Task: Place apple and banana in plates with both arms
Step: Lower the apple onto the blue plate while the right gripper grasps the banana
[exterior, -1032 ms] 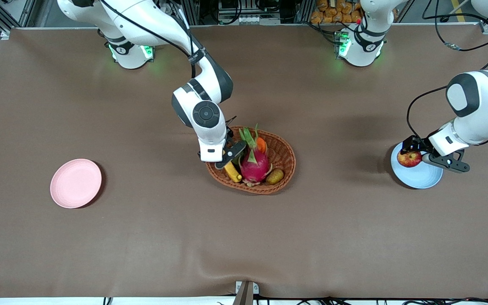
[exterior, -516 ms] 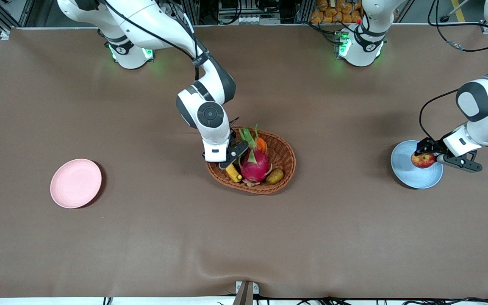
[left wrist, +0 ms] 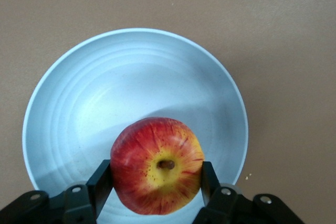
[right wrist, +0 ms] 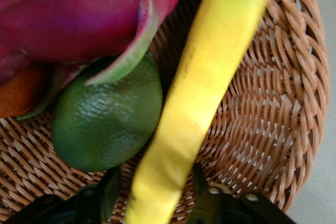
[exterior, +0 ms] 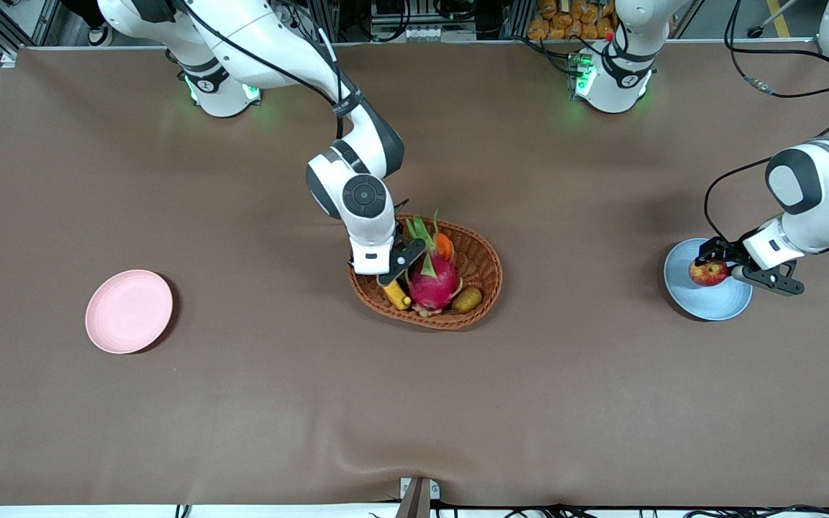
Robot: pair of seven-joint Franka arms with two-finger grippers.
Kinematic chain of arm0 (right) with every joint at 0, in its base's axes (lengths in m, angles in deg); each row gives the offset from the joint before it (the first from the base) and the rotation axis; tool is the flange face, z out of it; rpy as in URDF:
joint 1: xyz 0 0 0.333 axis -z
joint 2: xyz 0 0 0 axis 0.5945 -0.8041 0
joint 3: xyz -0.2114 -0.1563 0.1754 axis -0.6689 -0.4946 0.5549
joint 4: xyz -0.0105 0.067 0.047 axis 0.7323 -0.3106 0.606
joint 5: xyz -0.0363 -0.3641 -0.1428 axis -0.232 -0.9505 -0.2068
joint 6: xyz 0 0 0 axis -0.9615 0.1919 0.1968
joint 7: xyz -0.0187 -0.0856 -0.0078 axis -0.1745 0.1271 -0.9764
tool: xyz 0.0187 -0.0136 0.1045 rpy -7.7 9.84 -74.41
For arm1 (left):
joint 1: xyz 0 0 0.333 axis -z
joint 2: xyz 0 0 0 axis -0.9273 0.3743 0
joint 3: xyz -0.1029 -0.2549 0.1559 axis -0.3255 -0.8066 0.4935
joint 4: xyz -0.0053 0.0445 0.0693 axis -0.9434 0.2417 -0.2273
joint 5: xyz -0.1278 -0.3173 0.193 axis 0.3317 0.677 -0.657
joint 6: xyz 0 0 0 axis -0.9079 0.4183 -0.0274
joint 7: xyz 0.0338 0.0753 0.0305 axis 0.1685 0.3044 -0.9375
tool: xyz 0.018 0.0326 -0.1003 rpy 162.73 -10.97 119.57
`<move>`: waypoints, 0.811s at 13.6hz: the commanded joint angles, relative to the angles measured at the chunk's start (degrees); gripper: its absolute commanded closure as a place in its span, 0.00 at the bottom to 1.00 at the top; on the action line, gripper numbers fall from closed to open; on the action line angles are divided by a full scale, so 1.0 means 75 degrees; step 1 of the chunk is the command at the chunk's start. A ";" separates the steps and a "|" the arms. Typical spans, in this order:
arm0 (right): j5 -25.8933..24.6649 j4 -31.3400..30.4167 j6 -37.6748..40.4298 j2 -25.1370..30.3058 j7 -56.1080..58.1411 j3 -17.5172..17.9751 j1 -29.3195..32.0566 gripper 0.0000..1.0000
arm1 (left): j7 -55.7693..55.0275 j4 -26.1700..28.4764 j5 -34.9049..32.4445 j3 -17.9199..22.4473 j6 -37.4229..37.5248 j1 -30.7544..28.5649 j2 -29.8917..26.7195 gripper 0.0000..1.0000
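The red and yellow apple [exterior: 707,273] sits between the fingers of my left gripper [exterior: 711,272], which is shut on it low over the light blue plate [exterior: 706,306]. In the left wrist view the apple [left wrist: 156,166] is pinched by the left gripper [left wrist: 156,179] over the plate's [left wrist: 131,77] near rim. The yellow banana [exterior: 396,293] lies in the woven basket [exterior: 485,284]. My right gripper [exterior: 389,275] reaches into the basket. In the right wrist view the right gripper [right wrist: 155,192] is open, one finger on each side of the banana [right wrist: 199,93]. The pink plate [exterior: 129,311] lies bare toward the right arm's end.
The basket also holds a magenta dragon fruit [exterior: 431,280], a brownish oval fruit [exterior: 466,299], an orange fruit [exterior: 444,247] and a dark green avocado [right wrist: 105,124] lying against the banana. Brown cloth covers the table.
My left gripper lowered the apple over the blue plate, then shifted slightly back. My right gripper moved a little deeper into the basket along the banana.
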 commanded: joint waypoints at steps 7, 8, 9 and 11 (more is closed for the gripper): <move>-0.0178 0.0101 0.0995 0.0685 0.0039 -0.0102 0.0345 1.00 | 0.0247 -0.0089 -0.0139 -0.0050 -0.0081 -0.0312 0.0226 0.10; -0.0166 0.0113 0.1218 0.0896 0.0027 -0.0102 0.0475 1.00 | 0.0212 -0.0101 -0.0139 -0.0062 -0.0070 -0.0300 0.0214 0.00; -0.0154 0.0113 0.1510 0.1130 0.0016 -0.0102 0.0581 1.00 | 0.0281 -0.0113 -0.0150 -0.0062 -0.0058 -0.0300 0.0168 0.00; -0.0084 0.0125 0.1968 0.1552 -0.0066 -0.0102 0.0745 1.00 | 0.0294 -0.0264 -0.0150 -0.0109 0.0024 -0.0289 0.0051 0.00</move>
